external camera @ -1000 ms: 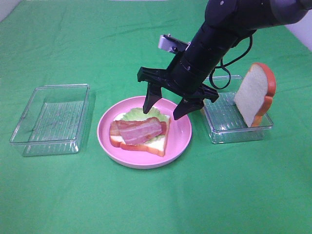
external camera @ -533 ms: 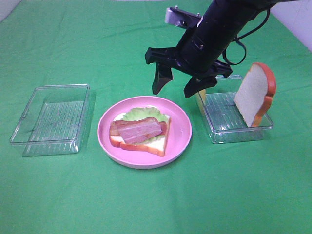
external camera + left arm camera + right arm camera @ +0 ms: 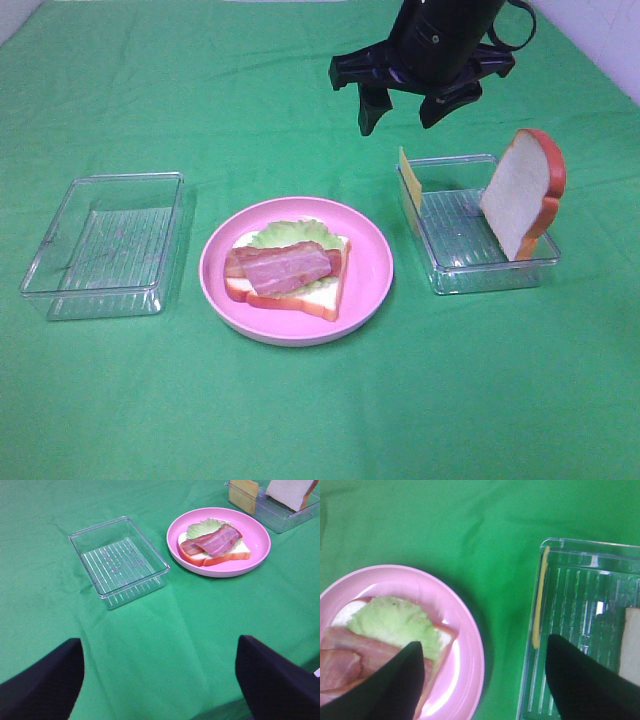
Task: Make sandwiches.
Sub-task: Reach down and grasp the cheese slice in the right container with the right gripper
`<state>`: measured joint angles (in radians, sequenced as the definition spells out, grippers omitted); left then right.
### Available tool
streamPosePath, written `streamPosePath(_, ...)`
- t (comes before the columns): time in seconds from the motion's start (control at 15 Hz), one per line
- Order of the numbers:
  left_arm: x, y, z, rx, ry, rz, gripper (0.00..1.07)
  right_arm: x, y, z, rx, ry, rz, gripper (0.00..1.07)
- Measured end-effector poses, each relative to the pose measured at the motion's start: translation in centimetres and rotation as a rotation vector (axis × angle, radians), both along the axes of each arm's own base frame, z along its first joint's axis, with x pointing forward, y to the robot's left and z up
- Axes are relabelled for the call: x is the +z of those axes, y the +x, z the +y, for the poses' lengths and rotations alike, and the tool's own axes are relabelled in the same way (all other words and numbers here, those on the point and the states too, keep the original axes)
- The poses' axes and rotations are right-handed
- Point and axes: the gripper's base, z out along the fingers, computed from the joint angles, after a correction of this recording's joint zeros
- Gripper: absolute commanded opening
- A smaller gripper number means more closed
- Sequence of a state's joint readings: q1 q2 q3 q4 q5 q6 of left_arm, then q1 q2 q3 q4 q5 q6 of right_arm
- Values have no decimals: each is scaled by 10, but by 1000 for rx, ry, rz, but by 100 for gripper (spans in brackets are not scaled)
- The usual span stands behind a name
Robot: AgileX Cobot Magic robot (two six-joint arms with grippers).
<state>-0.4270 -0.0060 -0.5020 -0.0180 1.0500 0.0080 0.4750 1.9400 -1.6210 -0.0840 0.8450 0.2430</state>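
An open sandwich lies on the round pink plate (image 3: 365, 285): a white bread slice (image 3: 310, 297), a lettuce leaf (image 3: 290, 233) and a reddish bacon strip (image 3: 288, 268) on top. A second bread slice (image 3: 522, 192) leans upright in the right clear tray (image 3: 470, 275). A yellow cheese slice (image 3: 410, 180) stands against that tray's left wall. No ham shows. My right gripper (image 3: 402, 120) is open and empty, high behind the plate and the tray. The right wrist view shows it (image 3: 485, 680) over the gap between the plate (image 3: 465, 650) and the cheese (image 3: 538, 600). My left gripper (image 3: 160, 690) is open and empty, far from the plate (image 3: 255, 535).
An empty clear tray (image 3: 105, 245) stands left of the plate, and also shows in the left wrist view (image 3: 120, 560). Green cloth (image 3: 320, 420) covers the table.
My right gripper has risen from just above the sandwich and moved back and to the right, still open and empty. The food has not moved.
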Motion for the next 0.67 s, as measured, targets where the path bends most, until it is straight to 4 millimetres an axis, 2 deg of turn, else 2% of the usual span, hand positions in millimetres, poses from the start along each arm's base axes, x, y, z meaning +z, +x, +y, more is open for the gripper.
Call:
streamPosePath(0.07, 0, 0, 0, 0, 0, 0, 79, 0, 0, 0, 0, 0, 0, 61)
streamPosePath(0.27, 0, 0, 0, 0, 0, 0, 79, -28, 33, -13, -67, -69, 133, 61)
streamPosePath(0.33, 0, 0, 0, 0, 0, 0, 79, -28, 33, -13, -67, -69, 133, 61)
streamPosePath(0.47, 0, 0, 0, 0, 0, 0, 79, -44, 42, -18, -70, -71, 171, 61)
streamPosePath(0.67, 0, 0, 0, 0, 0, 0, 79, -60, 45, -18, -64, -66, 219, 61)
